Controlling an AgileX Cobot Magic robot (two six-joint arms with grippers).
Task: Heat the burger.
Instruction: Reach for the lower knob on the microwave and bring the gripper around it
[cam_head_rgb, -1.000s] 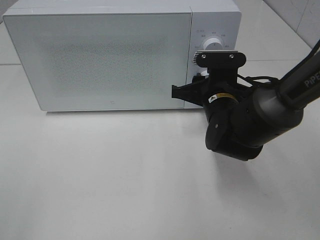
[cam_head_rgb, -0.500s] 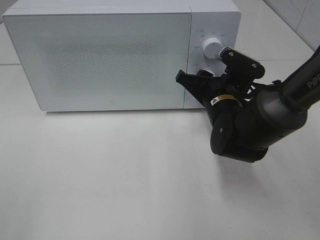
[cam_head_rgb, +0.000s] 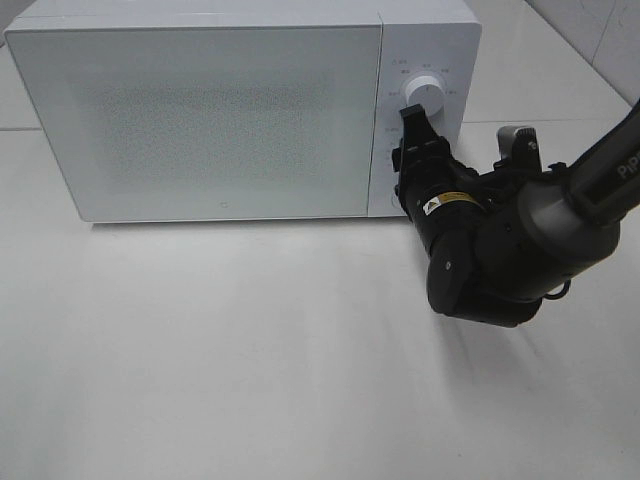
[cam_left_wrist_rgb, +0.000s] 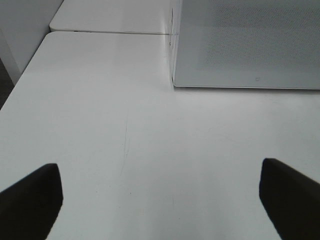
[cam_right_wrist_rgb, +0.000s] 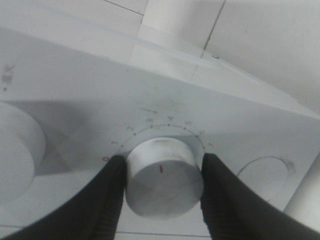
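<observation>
Looks pretty far along: the microwave (cam_head_rgb: 200, 120) door is closed and the burger's nowhere in sight, so I'd guess it's inside, though I can't confirm that. The right gripper (cam_right_wrist_rgb: 162, 165) has its jaws pinched on the numbered dial (cam_right_wrist_rgb: 162, 181), so dialing in the time seems to be what's left. The left gripper (cam_left_wrist_rgb: 160, 167) jaws gape wide and empty over the tabletop (cam_left_wrist_rgb: 100, 125).

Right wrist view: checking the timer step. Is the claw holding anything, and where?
The right claw grips the numbered dial by its round side wall, pinched from opposite sides.
</observation>
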